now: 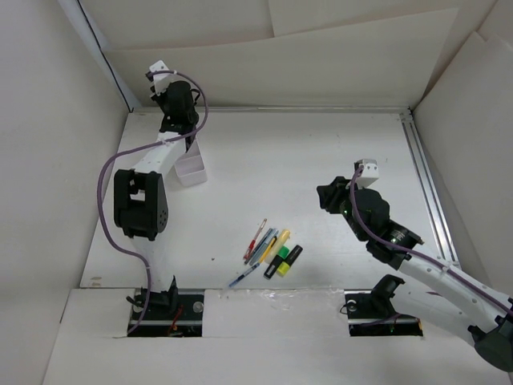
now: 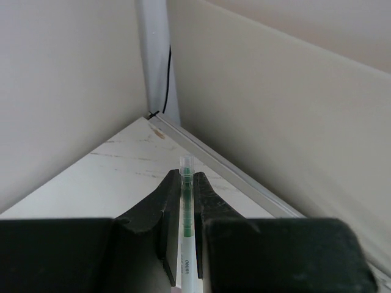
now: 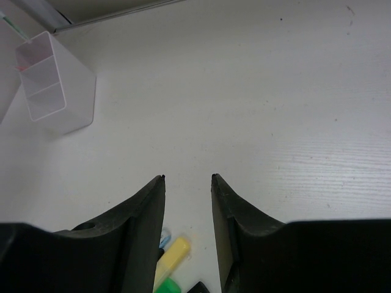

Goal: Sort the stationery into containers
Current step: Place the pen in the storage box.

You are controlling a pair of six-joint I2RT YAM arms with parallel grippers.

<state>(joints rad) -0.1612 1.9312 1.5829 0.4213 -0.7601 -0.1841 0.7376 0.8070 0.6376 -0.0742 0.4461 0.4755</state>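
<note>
My left gripper point(image 2: 187, 177) is shut on a thin white pen with a green core point(image 2: 186, 207), which sticks out past the fingertips. In the top view the left gripper point(image 1: 161, 95) hangs beyond the white two-compartment box point(image 1: 191, 170) at the back left. The box also shows in the right wrist view point(image 3: 56, 91), standing upright. My right gripper point(image 3: 187, 177) is open and empty above bare table; in the top view it point(image 1: 329, 196) is right of the pile. Red, blue and yellow pens point(image 1: 258, 245) and yellow and green highlighters point(image 1: 282, 258) lie at the front centre.
White walls enclose the table, with a metal rail point(image 1: 425, 184) along the right side and another rail point(image 2: 232, 174) at the back corner. A yellow highlighter point(image 3: 171, 253) lies to the front left of my right fingers.
</note>
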